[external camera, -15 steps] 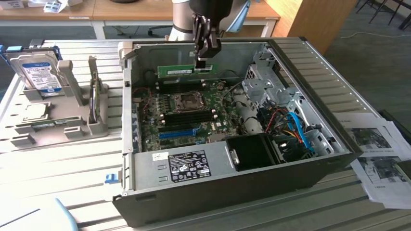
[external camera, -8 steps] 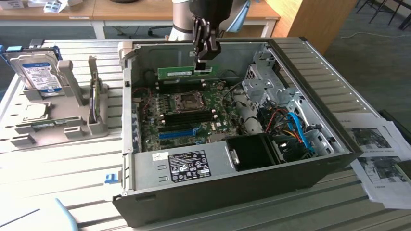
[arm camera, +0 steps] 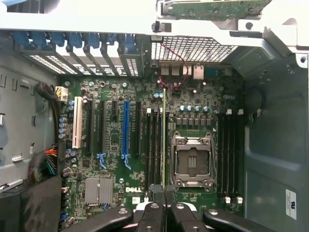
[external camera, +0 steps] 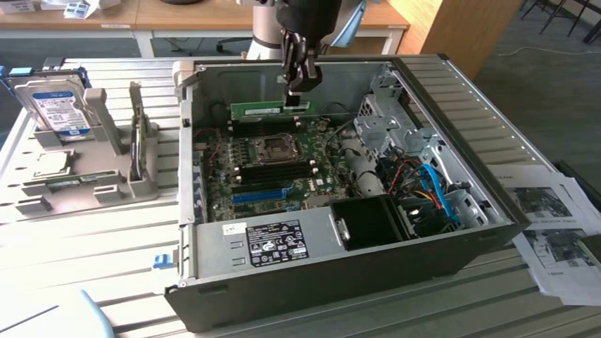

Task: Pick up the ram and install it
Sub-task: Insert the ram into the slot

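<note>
Jaws were seen pinched narrow on the ram [external camera: 256,109], which was gripped at one end and held level inside the open computer case [external camera: 376,282], near its far wall and above the motherboard [external camera: 272,169]. From the wrist view the ram was seen edge-on as one thin green line, laid along the black memory slots [arm camera: 153,145] just beside the processor socket [arm camera: 193,162]; whether it touched a slot could not be told. One case was laid on its side on the slatted desk [external camera: 94,246]. In it were counted one motherboard, one socket, one long blue slot [arm camera: 126,135], one white slot [arm camera: 77,123], one black box-shaped shroud [external camera: 371,222] midway along the near side and a bundle of blue cables [external camera: 437,193] beside it. At the exterior view's left one grey holder [external camera: 94,186] was placed on the desk, apart from the case. One hard drive [external camera: 58,105] was stood upright in it and one square chip [external camera: 52,163] was laid flat in it. Printed sheets [external camera: 549,211] were spread at the exterior view's right.
</note>
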Robot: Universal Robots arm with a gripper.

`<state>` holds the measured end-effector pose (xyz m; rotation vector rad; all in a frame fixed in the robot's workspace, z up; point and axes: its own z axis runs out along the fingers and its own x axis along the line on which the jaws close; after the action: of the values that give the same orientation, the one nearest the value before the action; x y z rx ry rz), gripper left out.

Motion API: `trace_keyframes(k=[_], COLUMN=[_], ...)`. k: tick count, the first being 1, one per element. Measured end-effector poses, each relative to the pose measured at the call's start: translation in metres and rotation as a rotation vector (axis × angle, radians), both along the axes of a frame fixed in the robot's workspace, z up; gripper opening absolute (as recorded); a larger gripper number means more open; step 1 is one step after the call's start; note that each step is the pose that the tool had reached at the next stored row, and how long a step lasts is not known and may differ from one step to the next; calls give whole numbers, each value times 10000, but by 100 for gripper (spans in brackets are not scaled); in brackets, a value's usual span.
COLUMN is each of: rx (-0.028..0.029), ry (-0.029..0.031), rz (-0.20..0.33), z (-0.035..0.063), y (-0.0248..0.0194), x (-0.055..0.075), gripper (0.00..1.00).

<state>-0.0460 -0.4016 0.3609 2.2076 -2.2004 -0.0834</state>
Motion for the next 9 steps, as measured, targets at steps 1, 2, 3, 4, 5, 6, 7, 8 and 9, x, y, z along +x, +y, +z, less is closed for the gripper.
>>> trace_keyframes(k=[1, 2, 3, 4, 5, 6, 7, 8, 9], rx=[-1, -1, 0, 0, -1, -1, -1, 0, -1], ry=[0, 0, 0, 0, 0, 0, 0, 0, 0], rz=[0, 0, 0, 0, 0, 0, 0, 0, 0], z=[-11, -21, -32, -39, -46, -53, -60, -69, -77], y=[0, 0, 0, 0, 0, 0, 0, 0, 0], x=[0, 0, 0, 0, 0, 0, 0, 0, 0], gripper=[11, 11, 11, 11, 11, 11, 11, 11, 11])
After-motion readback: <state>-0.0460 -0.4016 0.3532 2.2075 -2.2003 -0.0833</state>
